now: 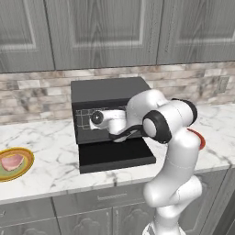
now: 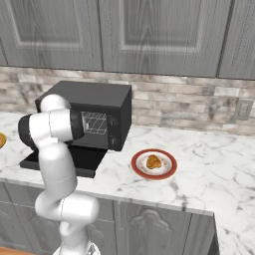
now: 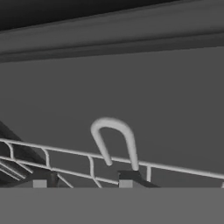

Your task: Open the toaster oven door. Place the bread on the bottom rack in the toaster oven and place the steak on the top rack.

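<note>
Your toaster oven sits against the far wall on the counter, its door folded flat toward the near edge. Inside, the gripper hangs just over a wire rack, fingertips flanking a grey loop; whether they grip it, you cannot tell. Steak lies far left, bread right on a red plate.

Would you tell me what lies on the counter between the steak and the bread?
The toaster oven with its lowered door, in the left base view.
</note>
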Robot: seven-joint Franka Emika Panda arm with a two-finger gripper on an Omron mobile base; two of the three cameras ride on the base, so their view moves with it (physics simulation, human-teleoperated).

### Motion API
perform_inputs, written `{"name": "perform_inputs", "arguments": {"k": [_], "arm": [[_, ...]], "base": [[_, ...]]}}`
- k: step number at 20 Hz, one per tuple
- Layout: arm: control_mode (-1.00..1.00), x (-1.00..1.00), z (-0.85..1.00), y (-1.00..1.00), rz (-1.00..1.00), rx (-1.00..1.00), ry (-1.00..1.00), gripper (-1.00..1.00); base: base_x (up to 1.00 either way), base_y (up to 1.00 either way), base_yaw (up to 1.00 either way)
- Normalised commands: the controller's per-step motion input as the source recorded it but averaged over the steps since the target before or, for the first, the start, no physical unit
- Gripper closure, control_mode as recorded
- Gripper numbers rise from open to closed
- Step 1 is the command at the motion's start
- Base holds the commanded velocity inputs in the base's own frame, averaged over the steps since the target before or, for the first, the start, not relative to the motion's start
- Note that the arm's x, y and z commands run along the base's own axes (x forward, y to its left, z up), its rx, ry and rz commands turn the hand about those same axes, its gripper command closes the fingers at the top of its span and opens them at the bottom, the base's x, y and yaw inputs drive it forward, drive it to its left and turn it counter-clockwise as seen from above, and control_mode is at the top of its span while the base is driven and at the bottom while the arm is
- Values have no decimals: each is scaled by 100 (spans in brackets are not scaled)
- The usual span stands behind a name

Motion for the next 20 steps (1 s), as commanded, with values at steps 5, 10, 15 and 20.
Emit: {"name": "perform_inputs", "arguments": {"k": [5, 10, 15, 20], "arm": [[-100, 62, -38, 0, 4, 1, 0, -100], [-100, 41, -70, -3, 1, 4, 15, -100], [-100, -42, -49, 0, 5, 1, 46, -100], [-100, -85, -49, 2, 6, 0, 43, -100]], "base": [[0, 0, 0], [0, 0, 0], [0, 0, 0], [0, 0, 0]]}}
